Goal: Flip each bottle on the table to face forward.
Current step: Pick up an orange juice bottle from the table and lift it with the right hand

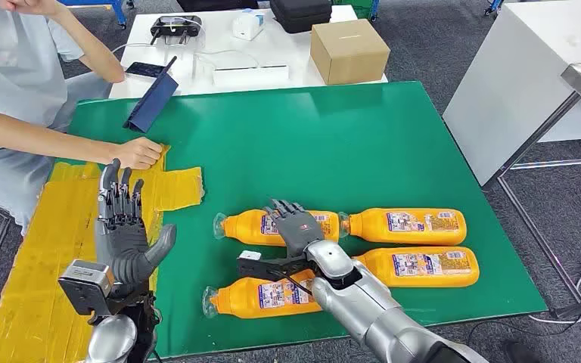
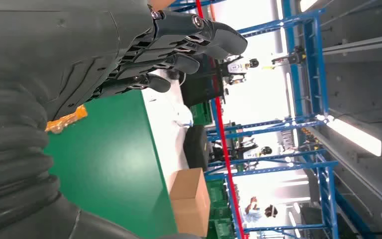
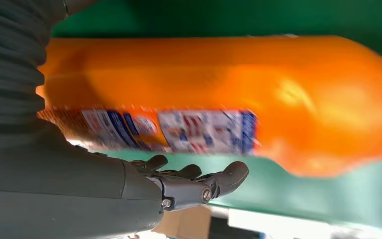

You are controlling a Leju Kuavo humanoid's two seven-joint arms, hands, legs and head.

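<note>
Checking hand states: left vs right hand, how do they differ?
Left hand is raised upright over the yellow tape, off the bottles; right hand reaches flat over the back-left bottle. Left fingers point up; right fingers lie forward above the label. Both spread, holding nothing.

Orange bottles [image 1: 407,225] with blue-and-white printed labels, lying on a green worktop [image 1: 333,136]. Yellow tape patch [image 1: 45,249] alongside, plus a brown cardboard box [image 1: 348,50].
</note>
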